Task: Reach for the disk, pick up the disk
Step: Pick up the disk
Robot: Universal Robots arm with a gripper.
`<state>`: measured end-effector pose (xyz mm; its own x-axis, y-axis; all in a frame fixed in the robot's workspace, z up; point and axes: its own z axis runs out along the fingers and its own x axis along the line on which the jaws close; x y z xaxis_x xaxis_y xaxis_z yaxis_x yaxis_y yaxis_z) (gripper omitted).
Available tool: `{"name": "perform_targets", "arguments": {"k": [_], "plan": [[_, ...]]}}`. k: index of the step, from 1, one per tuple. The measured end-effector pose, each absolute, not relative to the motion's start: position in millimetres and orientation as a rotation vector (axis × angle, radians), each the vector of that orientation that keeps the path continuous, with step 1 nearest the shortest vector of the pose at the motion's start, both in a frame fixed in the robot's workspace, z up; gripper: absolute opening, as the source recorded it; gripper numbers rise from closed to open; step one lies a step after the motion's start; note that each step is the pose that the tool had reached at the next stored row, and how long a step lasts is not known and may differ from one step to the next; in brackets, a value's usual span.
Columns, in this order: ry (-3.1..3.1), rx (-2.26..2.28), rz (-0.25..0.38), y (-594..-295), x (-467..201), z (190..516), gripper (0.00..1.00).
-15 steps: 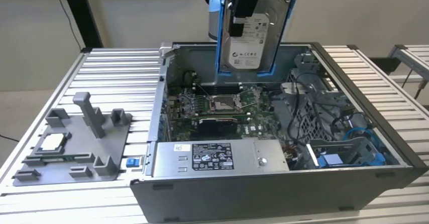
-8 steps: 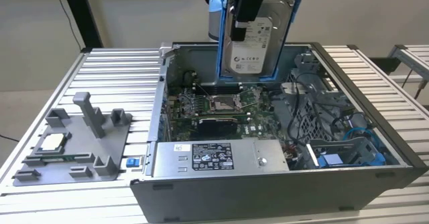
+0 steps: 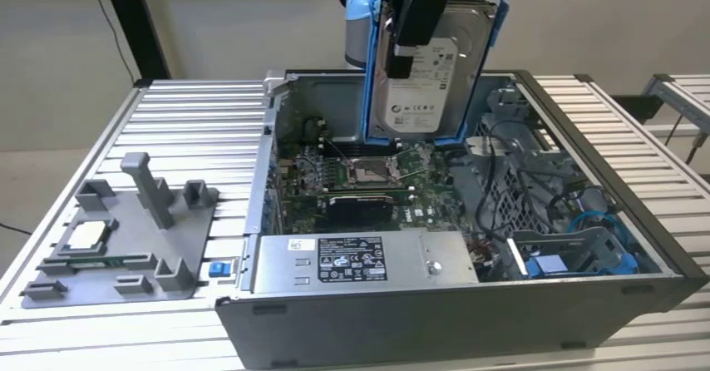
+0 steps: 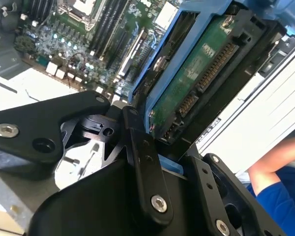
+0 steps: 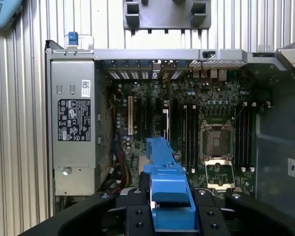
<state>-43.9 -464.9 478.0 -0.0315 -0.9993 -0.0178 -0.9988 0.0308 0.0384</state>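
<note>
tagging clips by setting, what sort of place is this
Probably a robotics lab or test cell for computer assembly: an open computer case on a slatted aluminium table, a grey parts fixture beside it, and the gripper holding the disk above.

The disk (image 3: 427, 76) is up in the air, standing on edge above the open case (image 3: 621, 221), clear of the board (image 3: 367, 180) beneath it. Silver-grey metal body, white label with black print facing the exterior view, bright blue bracket running down both long sides and across the lower end. It's clamped at its upper end in the black tool (image 3: 420, 9). In the second wrist view the disk (image 4: 196, 73) shows its green circuit-board underside and connector, and in the first wrist view its blue bracket (image 5: 166, 187) shows edge-on.
</note>
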Motion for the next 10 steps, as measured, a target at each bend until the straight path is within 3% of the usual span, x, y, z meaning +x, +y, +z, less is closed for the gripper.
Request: {"name": "perform_targets", "arguments": {"k": [10], "plan": [[-2.245,2.176,-0.063,-491,-43,478,0.0]]}}
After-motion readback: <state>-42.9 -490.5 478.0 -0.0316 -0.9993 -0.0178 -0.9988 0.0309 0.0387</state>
